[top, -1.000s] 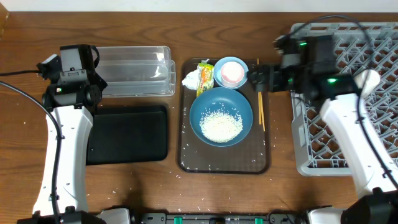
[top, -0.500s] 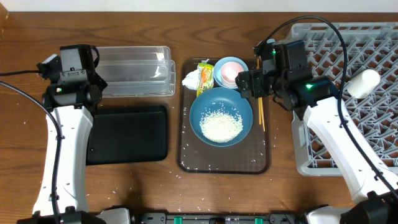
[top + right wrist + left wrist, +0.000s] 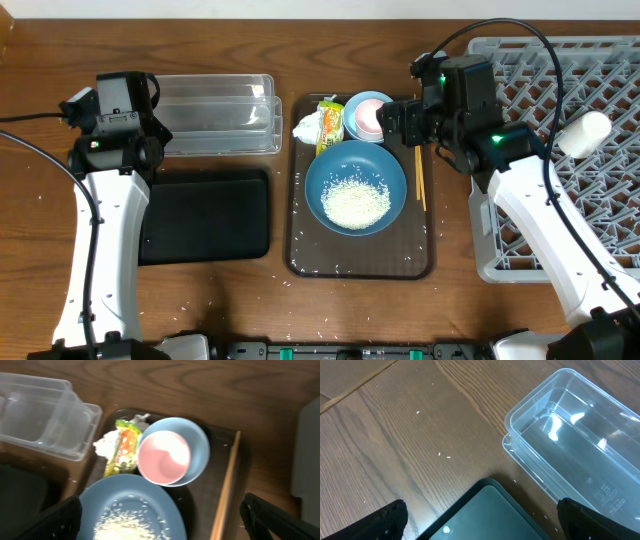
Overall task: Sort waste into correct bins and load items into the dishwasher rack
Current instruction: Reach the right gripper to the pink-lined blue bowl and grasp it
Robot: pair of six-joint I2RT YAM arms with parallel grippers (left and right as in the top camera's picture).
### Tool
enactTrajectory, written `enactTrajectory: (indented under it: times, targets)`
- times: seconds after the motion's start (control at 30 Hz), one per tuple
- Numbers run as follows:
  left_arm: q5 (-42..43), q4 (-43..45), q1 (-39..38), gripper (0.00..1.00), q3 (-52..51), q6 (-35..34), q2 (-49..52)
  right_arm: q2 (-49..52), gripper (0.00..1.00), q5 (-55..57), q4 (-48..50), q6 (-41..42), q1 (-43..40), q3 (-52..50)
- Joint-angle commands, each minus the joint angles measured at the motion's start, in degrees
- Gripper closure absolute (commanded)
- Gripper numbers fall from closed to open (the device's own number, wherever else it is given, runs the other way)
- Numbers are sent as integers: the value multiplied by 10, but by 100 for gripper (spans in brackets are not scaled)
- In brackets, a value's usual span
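While the big square grey lattice rack [image 3: 600, 200] holds a white cup [image 3: 585, 132], the brown serving tray [image 3: 350, 255] carries a large blue bowl [image 3: 330, 170] of white rice [image 3: 353, 203], a small pink bowl sitting in a light-blue bowl [image 3: 368, 116], thin wooden chopsticks [image 3: 420, 180], a yellow-green wrapper [image 3: 329, 125] and a crumpled white tissue [image 3: 304, 127]. The right gripper [image 3: 398, 122] hovers wide open just beside the small bowl. The left gripper [image 3: 487, 520], jaws wide, hangs over the clear plastic tub [image 3: 570, 445] and black tray [image 3: 490, 510].

Blue bowl [image 3: 322, 182] holds white rice [image 3: 355, 205]; wrapper [image 3: 329, 125] is yellow-green; rack [image 3: 615, 200] is grey lattice.

The dishwasher rack [image 3: 610, 70] runs off the overhead view's right edge, and your right arm [image 3: 540, 225] covers its left side. In the right wrist view, soft with blur, the large blue bowl [image 3: 155, 505] is cut at the bottom, and the tissue [image 3: 106, 442] half hides behind the wrapper [image 3: 125, 447].
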Motion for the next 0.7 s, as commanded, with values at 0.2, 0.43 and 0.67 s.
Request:
enactTrajectory:
  times: [0.2,0.43,0.67]
  targets:
    - [-9,-2,1,2,-1,-3,1,0,1,-51,-2,84,12,3]
    - [-9,-2,1,2,-1,-3,1,0,1,-51,-7,86,40,3]
    - [-9,-1,1,2,-1,-3,1,0,1,-50,-4,85,59,3]
